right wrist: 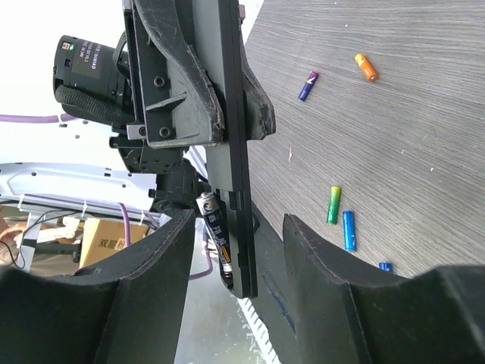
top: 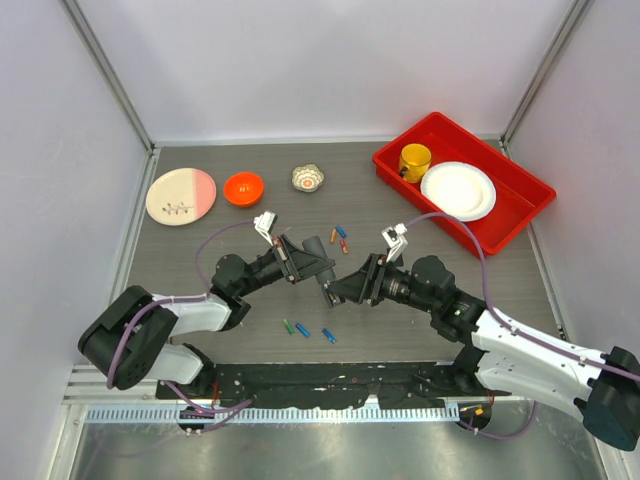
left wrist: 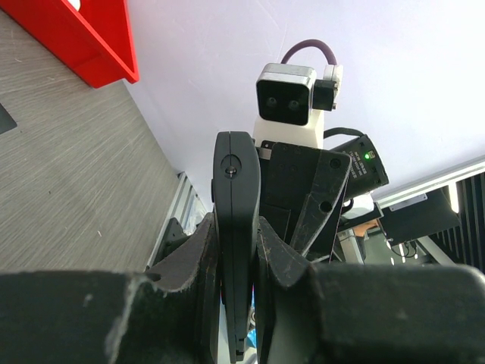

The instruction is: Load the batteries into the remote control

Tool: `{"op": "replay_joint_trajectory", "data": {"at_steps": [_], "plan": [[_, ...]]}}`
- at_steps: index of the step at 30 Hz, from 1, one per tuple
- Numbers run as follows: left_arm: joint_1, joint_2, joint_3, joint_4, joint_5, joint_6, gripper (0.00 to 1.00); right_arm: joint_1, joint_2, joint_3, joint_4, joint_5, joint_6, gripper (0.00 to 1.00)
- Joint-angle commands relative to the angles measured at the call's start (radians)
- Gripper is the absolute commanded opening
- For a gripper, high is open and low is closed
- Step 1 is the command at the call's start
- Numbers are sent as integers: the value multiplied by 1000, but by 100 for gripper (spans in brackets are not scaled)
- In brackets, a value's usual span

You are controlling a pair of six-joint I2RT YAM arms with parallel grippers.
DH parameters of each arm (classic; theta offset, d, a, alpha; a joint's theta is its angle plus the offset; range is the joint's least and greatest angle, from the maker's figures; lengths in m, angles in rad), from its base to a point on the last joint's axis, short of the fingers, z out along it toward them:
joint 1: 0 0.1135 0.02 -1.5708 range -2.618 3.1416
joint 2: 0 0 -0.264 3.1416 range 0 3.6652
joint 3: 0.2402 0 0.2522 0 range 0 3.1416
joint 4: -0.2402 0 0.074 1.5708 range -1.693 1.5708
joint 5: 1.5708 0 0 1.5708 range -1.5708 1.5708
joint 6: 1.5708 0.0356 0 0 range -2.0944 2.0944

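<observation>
The remote control (left wrist: 236, 199) is a slim black bar seen edge-on, and my left gripper (left wrist: 237, 262) is shut on it, holding it above the table. In the right wrist view the remote control (right wrist: 231, 114) runs down between the fingers of my right gripper (right wrist: 239, 254). Those jaws stand open on either side of its end, with gaps. A black-labelled battery (right wrist: 215, 231) sits slanted in the recess. Loose batteries lie on the table: green (right wrist: 333, 205), blue (right wrist: 348, 230), purple (right wrist: 308, 86) and orange (right wrist: 365, 66). In the top view the two grippers meet at mid-table, left gripper (top: 312, 262) and right gripper (top: 335, 290).
A red bin (top: 520, 215) at the back right holds a yellow cup (top: 414, 160) and a white plate (top: 458, 190). An orange bowl (top: 243, 187), a pink and white plate (top: 180, 195) and a small patterned cup (top: 308, 178) stand at the back.
</observation>
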Motion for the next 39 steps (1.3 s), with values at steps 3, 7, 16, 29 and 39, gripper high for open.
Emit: {"op": "replay_joint_trajectory", "data": {"at_steps": [3,7,16,29,39], "plan": [[-5,-26,28,256,8,-2,0,-5,22,2,66,-37,10,54],[-5,-26,30,256,6,-1,0,-5,28,0,66,-44,13,51],[-5,-27,25,256,3,1,0,-6,39,-7,75,-47,15,45],[-5,-30,28,256,-35,4,0,-5,50,-20,80,-52,22,38],[-5,-29,25,256,-55,4,0,-5,53,-29,92,-58,30,35]]}}
